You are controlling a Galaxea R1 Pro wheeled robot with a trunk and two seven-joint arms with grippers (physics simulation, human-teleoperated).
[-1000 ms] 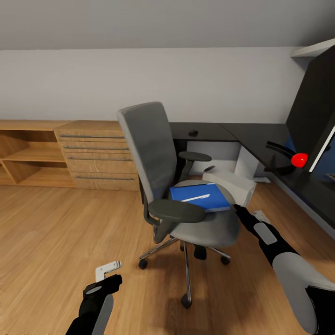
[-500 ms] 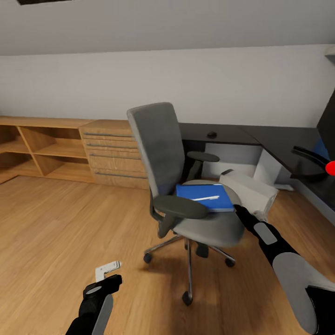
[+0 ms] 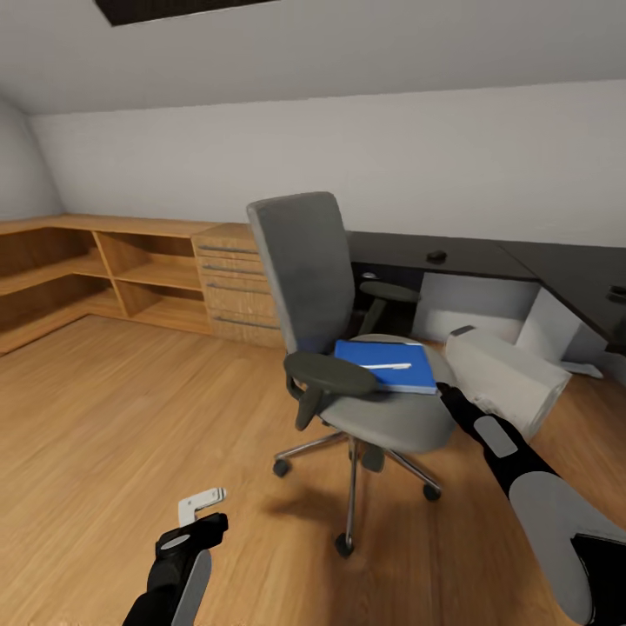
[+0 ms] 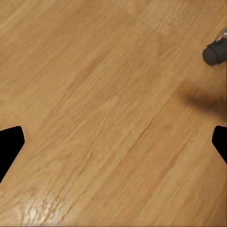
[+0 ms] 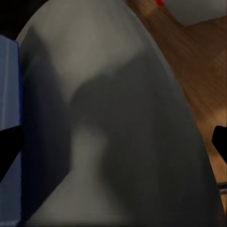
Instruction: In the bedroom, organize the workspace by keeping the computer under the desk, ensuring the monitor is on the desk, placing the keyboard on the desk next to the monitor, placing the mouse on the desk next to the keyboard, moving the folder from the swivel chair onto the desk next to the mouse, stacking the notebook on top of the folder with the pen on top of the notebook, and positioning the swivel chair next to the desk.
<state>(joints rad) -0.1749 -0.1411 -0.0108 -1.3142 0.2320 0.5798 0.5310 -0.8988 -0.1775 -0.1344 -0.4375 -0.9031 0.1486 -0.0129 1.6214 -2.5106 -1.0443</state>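
Reaching toward the front edge of the grey padded swivel chair (image 3: 348, 348), the right pincer (image 3: 445, 393) has its tips hidden against the seat, so I cannot tell whether its fingers are apart or together; its wrist camera is so close that the grey seat cushion (image 5: 123, 118) blurs, with a strip of the bright blue flat folder (image 5: 8, 90) at one side. The left pincer (image 3: 202, 502) hangs low over the warm wooden plank floor (image 3: 104, 417), well apart from the chair, its white fingers spread with nothing between them; one black castor (image 4: 215, 51) is cut off at the edge of its wrist view. The folder lies on the seat just beyond the right pincer, its long side running across the seat, and the slim white pen (image 3: 387, 366) rests on top, lying along that same axis. Beyond the pincer to its right the light grey computer tower (image 3: 504, 378) lies tilted on the floor beside the glossy black L-shaped desk (image 3: 487, 256), whose far end is cut off. A small black mouse (image 3: 436, 256) sits on the desktop. Wooden shelving (image 3: 96, 269) lines the white wall.
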